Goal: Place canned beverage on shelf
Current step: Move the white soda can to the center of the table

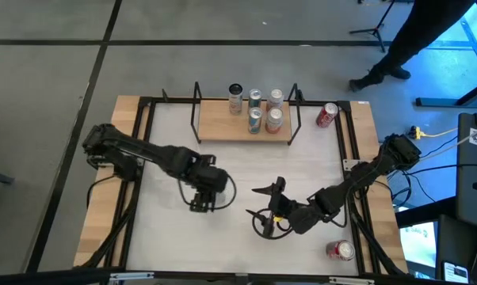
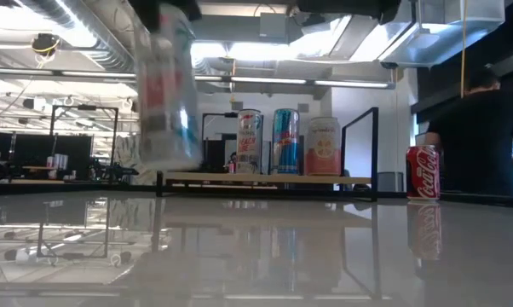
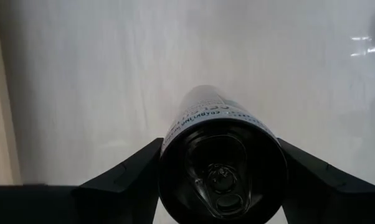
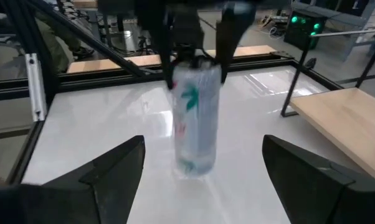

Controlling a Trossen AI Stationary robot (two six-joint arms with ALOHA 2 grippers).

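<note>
- Two dark arms worked over the white tabletop [image 1: 223,237]; the left gripper [image 1: 204,190] sat near the table's middle, left of centre, with its two dark fingers [image 3: 128,171] clamped on the sides of a tall silver-white beverage can with green and red markings [image 4: 194,118].
- The can hung upright from that gripper, lifted clear of the tabletop in the low view, its dark top with the pull tab facing the left wrist camera.
- The right gripper [image 1: 276,195] waited just right of centre, its fingers [image 4: 113,168] spread wide apart and holding nothing, pointed toward the held can.
- The small rectangular light-wood shelf with thin black rod uprights [image 1: 219,127] stood at the table's far edge, well apart from the held can.
- Five cans [image 1: 256,119] already stood on the shelf, grouped toward its right half.
- One red can [image 1: 326,115] stood on the table just right of the shelf; another red can [image 1: 341,250] stood at the near right corner.
</note>
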